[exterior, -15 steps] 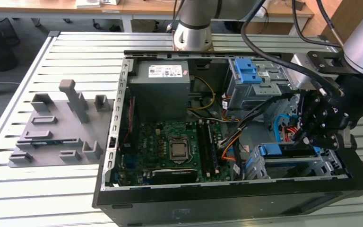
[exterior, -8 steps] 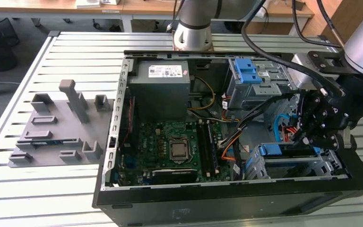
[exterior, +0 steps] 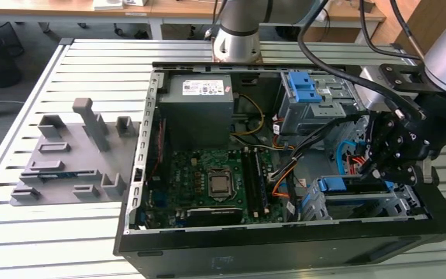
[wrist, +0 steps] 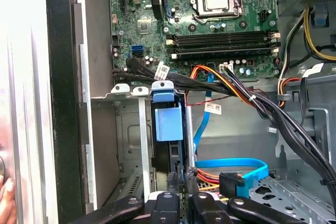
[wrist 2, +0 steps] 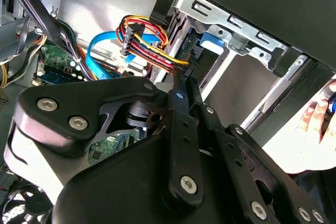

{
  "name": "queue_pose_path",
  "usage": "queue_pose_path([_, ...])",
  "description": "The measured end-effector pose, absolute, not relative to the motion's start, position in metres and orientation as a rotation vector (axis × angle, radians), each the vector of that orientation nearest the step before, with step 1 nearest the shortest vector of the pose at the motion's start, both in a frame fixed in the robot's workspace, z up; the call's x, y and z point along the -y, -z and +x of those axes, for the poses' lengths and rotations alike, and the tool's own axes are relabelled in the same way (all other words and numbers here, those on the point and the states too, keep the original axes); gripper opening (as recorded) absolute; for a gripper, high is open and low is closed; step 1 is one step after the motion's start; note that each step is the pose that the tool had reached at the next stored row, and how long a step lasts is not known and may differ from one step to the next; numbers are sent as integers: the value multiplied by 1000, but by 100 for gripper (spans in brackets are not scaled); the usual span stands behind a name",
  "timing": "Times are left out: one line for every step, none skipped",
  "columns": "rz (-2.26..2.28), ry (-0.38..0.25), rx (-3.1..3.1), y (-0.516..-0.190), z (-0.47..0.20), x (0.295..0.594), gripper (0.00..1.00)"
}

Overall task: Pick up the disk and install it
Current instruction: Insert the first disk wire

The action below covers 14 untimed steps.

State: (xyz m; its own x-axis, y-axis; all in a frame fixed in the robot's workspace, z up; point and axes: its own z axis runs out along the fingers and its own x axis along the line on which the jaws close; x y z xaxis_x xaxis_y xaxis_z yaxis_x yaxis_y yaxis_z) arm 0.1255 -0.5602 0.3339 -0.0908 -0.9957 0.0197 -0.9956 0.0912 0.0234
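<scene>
Disk (wrist: 168,124) stands on edge in the lower drive cage (wrist: 134,129), blue bracket outward, so it slides along the rails. Gripper (wrist: 184,179) sits against its rear edge; jaws look pressed together, seemingly pushing rather than pinching.

The gripper (wrist 2: 181,90) is matt black metal with bright steel screws. The computer case (exterior: 285,244) looks like matt black painted sheet metal, its inner drive cage (wrist: 134,129) bare dull grey steel. The cage's latch (wrist: 168,121) is smooth blue plastic. The counter (exterior: 53,232) is ribbed, pale brushed metal. The fixture block (exterior: 72,157) is matt grey plastic.
</scene>
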Motion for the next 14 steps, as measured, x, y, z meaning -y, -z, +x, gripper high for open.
queue_pose_path([2097, 7, 2298, -334, 126, 560, 16])
queue_pose_path([2097, 7, 2297, -334, 126, 560, 16])
queue_pose_path([2097, 8, 2297, -334, 126, 560, 16])
queue_pose_path([2096, 9, 2297, -334, 126, 560, 16])
queue_pose_path([2096, 10, 2296, -334, 126, 560, 16])
queue_pose_path([2097, 10, 2296, -334, 126, 560, 16])
queue_pose_path([2098, 10, 2294, -334, 126, 560, 16])
queue_pose_path([2100, 11, 2292, -334, 126, 560, 16])
queue_pose_path([2102, 11, 2291, -334, 126, 560, 16])
queue_pose_path([2103, 11, 2290, -334, 126, 560, 16])
queue_pose_path([2104, 11, 2290, -334, 126, 560, 16])
queue_pose_path([2104, 11, 2289, -335, 127, 560, 16])
queue_pose_path([2105, 11, 2288, -335, 127, 560, 16])
queue_pose_path([2105, 11, 2288, -335, 127, 560, 16])
